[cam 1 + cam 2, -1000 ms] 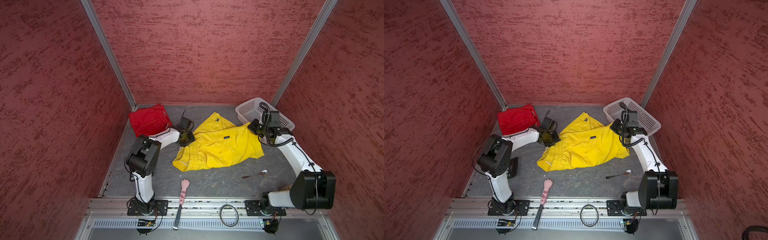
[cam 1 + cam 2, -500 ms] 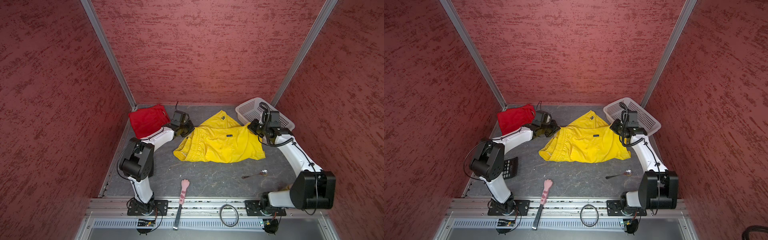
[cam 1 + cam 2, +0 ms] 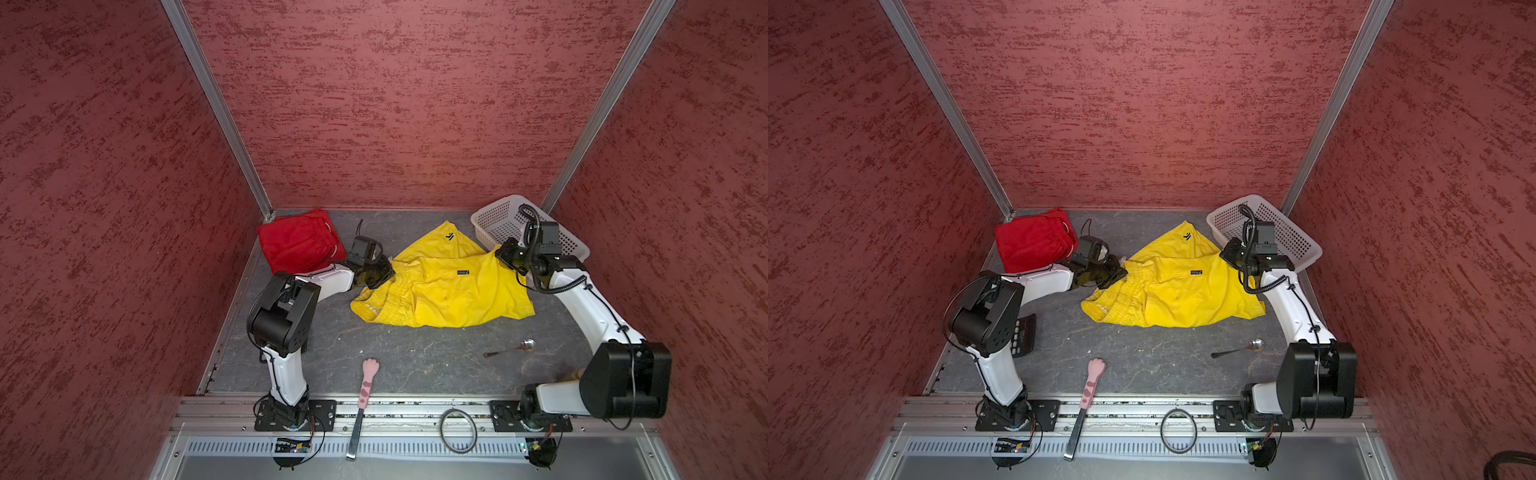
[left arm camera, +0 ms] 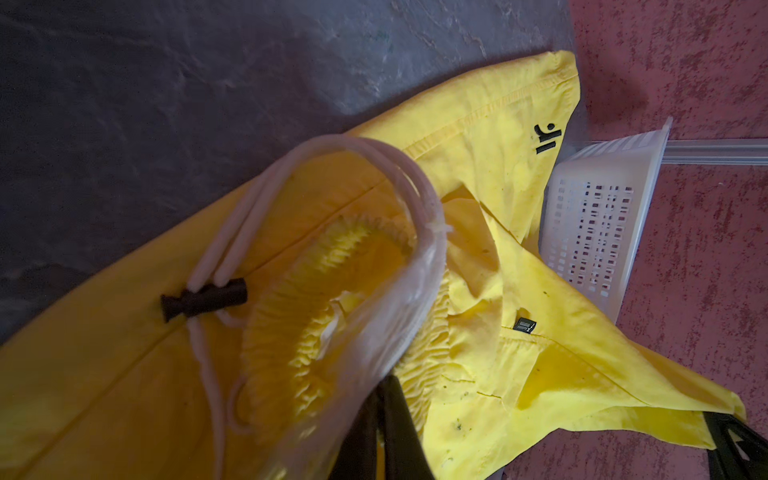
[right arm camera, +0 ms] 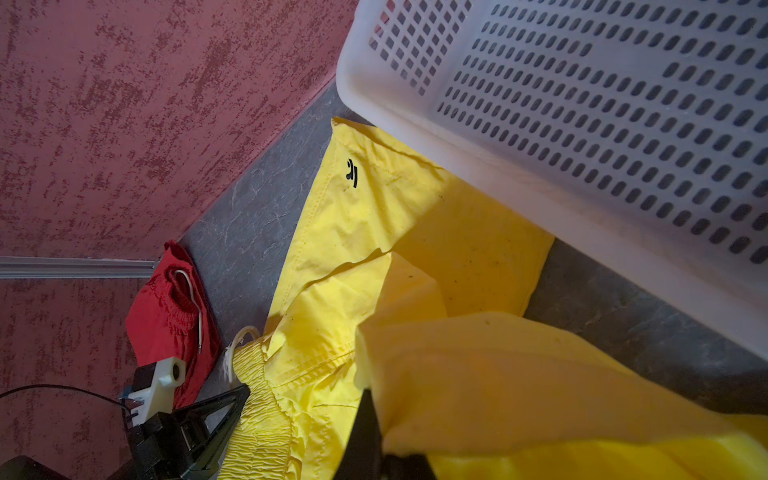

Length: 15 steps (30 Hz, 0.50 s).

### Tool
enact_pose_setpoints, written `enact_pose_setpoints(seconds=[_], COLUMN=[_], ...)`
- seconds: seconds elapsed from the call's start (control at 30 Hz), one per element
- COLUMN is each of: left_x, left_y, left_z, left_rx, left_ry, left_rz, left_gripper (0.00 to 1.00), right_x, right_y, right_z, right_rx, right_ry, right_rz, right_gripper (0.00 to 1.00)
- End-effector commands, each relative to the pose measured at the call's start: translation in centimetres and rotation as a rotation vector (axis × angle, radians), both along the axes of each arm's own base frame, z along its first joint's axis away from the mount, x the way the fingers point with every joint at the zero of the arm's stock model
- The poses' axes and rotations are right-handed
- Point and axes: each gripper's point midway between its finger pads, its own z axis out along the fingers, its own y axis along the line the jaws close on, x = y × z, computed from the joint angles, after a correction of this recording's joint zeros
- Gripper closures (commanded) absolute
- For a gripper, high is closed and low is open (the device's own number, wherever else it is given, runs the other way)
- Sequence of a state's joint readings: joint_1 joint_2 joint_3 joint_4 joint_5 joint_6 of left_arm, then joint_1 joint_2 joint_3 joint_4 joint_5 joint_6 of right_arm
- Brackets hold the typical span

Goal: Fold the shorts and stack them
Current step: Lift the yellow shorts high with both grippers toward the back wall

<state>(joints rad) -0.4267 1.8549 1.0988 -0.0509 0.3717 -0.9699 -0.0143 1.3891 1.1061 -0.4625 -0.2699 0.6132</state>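
While both arms gripped the yellow shorts (image 3: 449, 291) on the bench beside the basket (image 3: 494, 216), I judged the aim was tensioning cloth for folding. The left gripper (image 3: 384, 276) had its jaws clamped on the waistband (image 4: 332, 257), and the right gripper (image 3: 505, 255) had its jaws together on a leg corner nearest the basket. The red shorts (image 3: 299, 245), apparently folded, lay well apart from the basket. Fabric hid the tips of the right jaws.
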Motion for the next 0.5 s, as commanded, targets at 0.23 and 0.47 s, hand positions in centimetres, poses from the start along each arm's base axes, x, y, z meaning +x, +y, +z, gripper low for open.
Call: enact_pose_setpoints(seconds=[0.23,0.47], left_x=[0.7,1.6], left_y=[-1.9,-3.2], left_z=[-0.5,0.6], left_rx=[-0.063,-0.078], left_ry=[-0.008,-0.023], left_rz=[-0.011,-0.045], left_gripper=[0.64,1.00], right_x=[0.2,0.5], right_y=[0.0,0.0], right_z=[1.8,2.5], right_rx=[0.005,0.010], right_ry=[-0.052,-0.067], right_rz=[0.003,0.001], right_gripper=[1.00,1.00])
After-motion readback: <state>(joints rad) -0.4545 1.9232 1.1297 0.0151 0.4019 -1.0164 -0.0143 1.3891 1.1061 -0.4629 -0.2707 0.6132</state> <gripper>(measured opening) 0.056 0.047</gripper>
